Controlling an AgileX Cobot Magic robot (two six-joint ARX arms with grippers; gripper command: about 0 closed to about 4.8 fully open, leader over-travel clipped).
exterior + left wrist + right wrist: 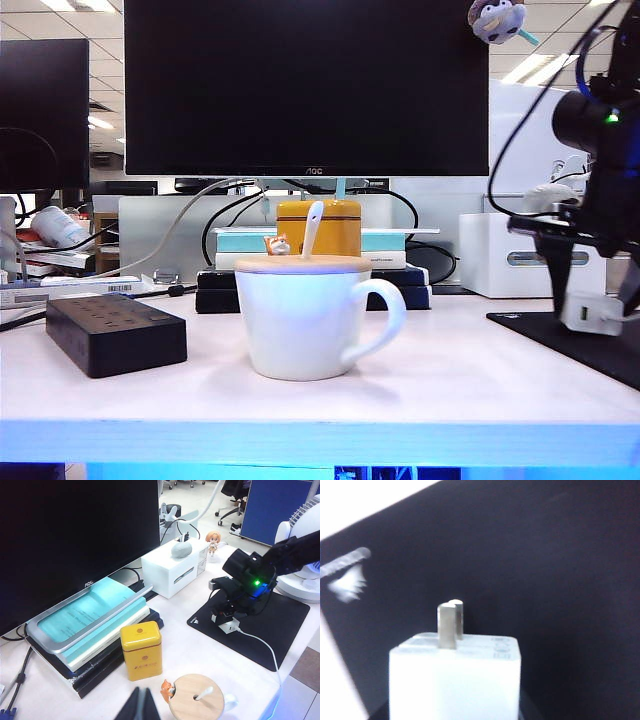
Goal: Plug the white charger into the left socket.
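Exterior view: right gripper half-closed around the white charger on the black mat at the table's right edge, grip unconfirmed, may slip; left gripper shut, empty; left socket near left edge.

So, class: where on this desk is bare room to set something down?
Bare desk lies between mug and black mat, and between mug and power strip. Behind the mug it is crowded: tin, books, cables.

A white mug with a wooden lid stands before a yellow tin.
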